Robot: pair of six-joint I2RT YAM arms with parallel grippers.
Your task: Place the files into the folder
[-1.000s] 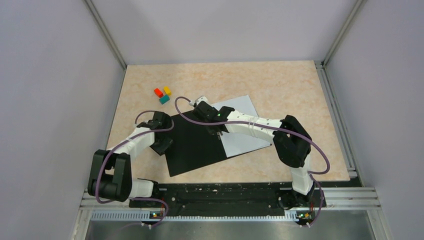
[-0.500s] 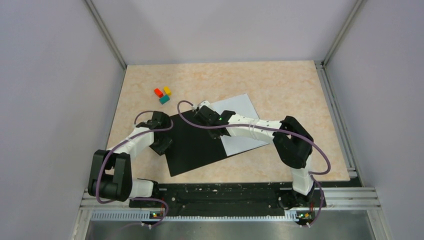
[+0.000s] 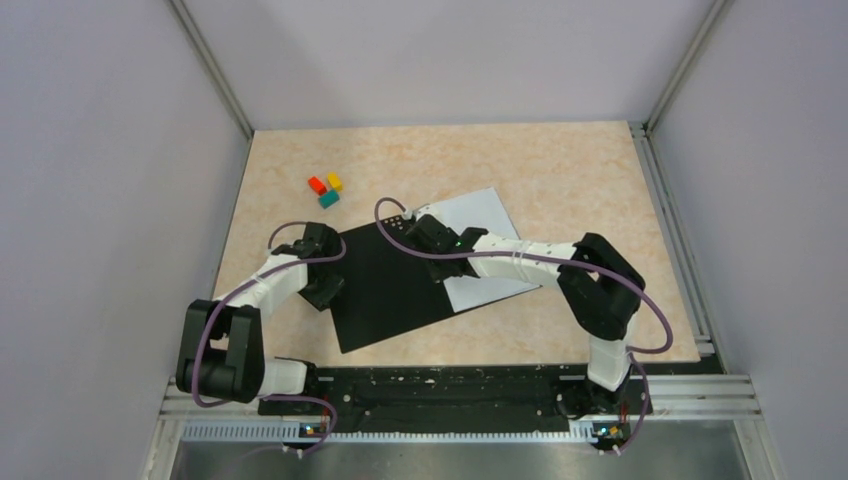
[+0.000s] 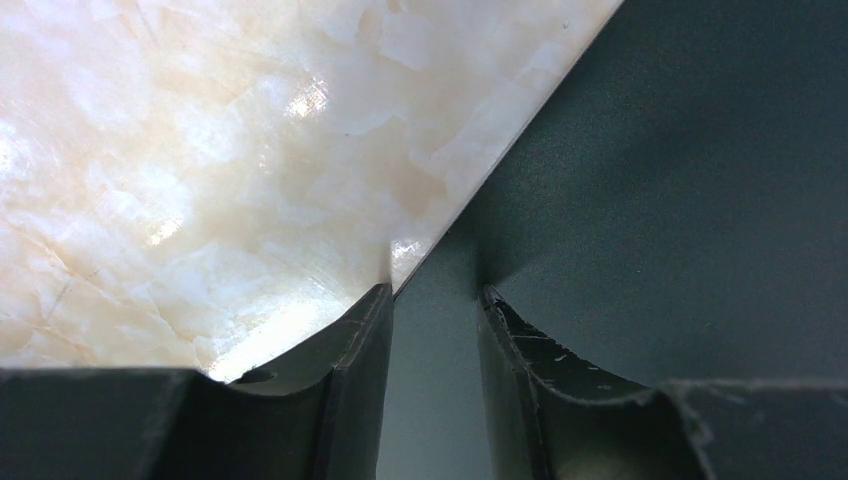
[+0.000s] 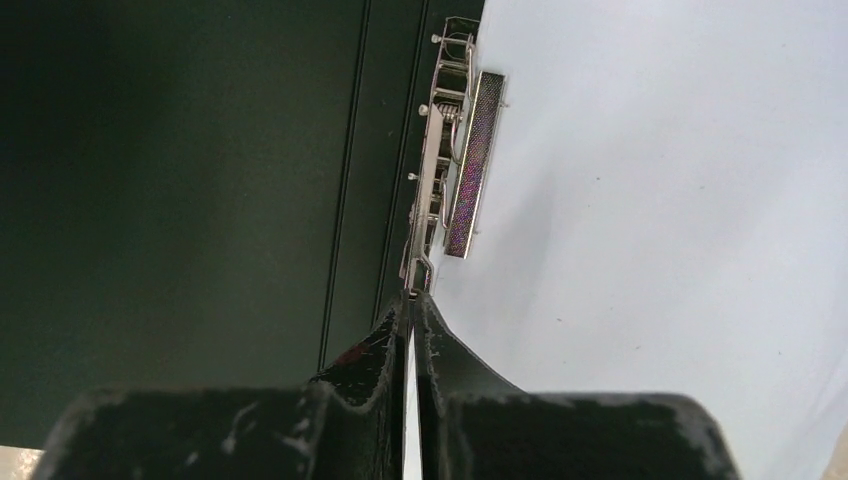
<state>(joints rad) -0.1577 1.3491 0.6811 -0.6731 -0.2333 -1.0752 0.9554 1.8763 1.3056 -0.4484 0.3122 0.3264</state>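
Observation:
The folder (image 3: 385,285) lies open, black inside up; it fills the right of the left wrist view (image 4: 680,180). The white files (image 3: 485,235) lie on its right half, also seen in the right wrist view (image 5: 660,200). The metal spine clip (image 5: 440,170) runs along the sheets' left edge, its bar over the paper. My right gripper (image 3: 412,222) (image 5: 412,300) is shut, its tips just above the clip's near end. My left gripper (image 3: 325,285) (image 4: 435,295) is slightly open, its tips down on the folder's left edge with only the black cover showing between them.
Red (image 3: 317,185), yellow (image 3: 335,182) and teal (image 3: 328,199) blocks sit on the beige tabletop (image 3: 560,170) beyond the folder's far left corner. Grey walls close in the left, right and back sides.
My right arm has shifted a little to the right and its cable loop with it, the gripper staying at the spine clip. The left arm, folder and sheets have not moved.

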